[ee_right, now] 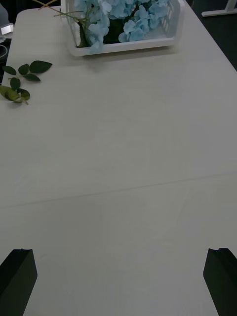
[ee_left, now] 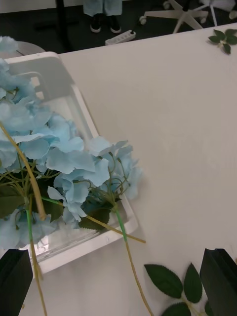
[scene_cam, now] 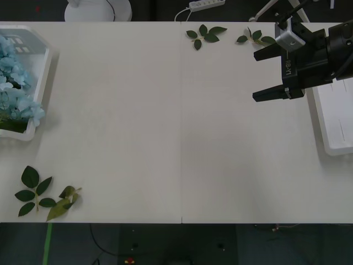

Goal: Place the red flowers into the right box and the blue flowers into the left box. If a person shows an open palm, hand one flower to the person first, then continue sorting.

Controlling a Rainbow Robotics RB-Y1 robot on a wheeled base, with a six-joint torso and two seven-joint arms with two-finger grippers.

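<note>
The blue flowers (scene_cam: 14, 83) lie heaped in the left box (scene_cam: 47, 72) at the table's left edge, and several stalks poke over its rim. My left gripper (ee_left: 117, 281) hovers open short of that box (ee_left: 74, 89) and its blue flowers (ee_left: 64, 158), holding nothing. Beside the right box (scene_cam: 336, 127), my right gripper (scene_cam: 255, 76) is open and empty above the table, fingers pointing left. Its wrist view looks across bare tabletop between the open fingers (ee_right: 17, 281) to the left box (ee_right: 123, 48) and blue flowers (ee_right: 133, 17). The red flowers are out of view.
Loose green leaf sprigs lie at the front left (scene_cam: 41, 196) and along the back edge (scene_cam: 205, 34) (scene_cam: 255, 37). A white power strip (scene_cam: 207, 4) and a white round base (scene_cam: 98, 10) sit beyond the table's far edge.
</note>
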